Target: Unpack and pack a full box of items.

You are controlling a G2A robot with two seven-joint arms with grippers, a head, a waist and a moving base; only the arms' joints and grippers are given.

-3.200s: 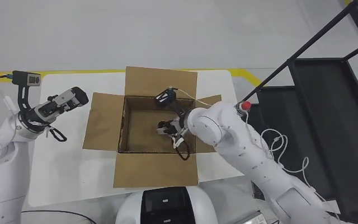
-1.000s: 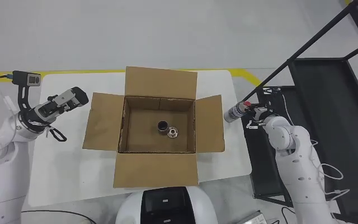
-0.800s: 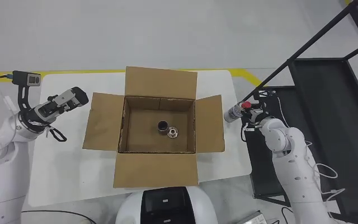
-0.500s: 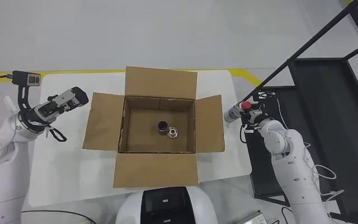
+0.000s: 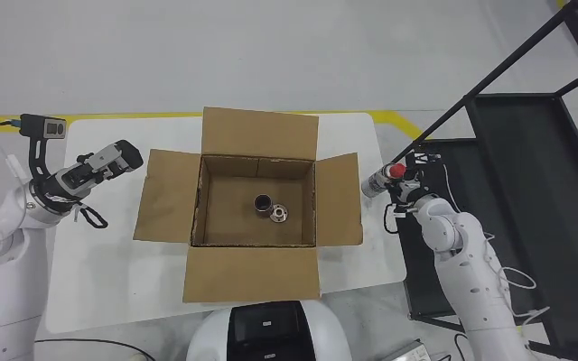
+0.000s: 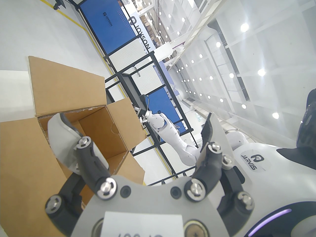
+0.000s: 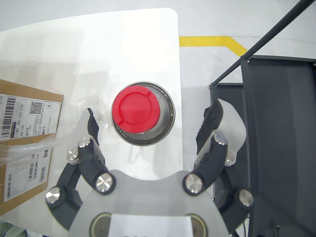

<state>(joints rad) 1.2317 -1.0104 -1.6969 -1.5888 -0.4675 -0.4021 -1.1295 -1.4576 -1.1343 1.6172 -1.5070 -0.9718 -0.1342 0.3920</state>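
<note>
1. The left gripper [image 6: 132, 124] is hanging over the left end of the table [image 5: 99, 271], well apart from the box. Its jaws are standing wide open and are holding nothing.
2. The box [image 5: 260, 134] is sitting at the table's middle with all four flaps folded outward. Two small parts are lying on its floor near the centre, close together: a dark ring [image 5: 263, 202] and, just right of it and nearer, a metal fitting [image 5: 280, 214].
3. The can [image 5: 373, 185] is standing upright on the table's right margin, just beyond the box's right flap and close to the table edge, with its red cap [image 7: 135, 111] facing up.
   - Its metal wall is looking stiff and smooth, so it is likely to bear a firm squeeze but may slip in a loose one.
   - Its weight cannot be told.
   - The round body below the cap, taken from two opposite sides, is looking like the best hold.
   - A sideways knock here could be sending it off the edge.
4. The right gripper [image 7: 150, 120] is hovering above the can with its jaws spread wide. The can is lying between them, and the ribbed pads [image 7: 209, 122] are standing clear of its wall on both sides, so nothing is being gripped.
5. A black rack [image 5: 506, 162] is standing right of the table.
</note>
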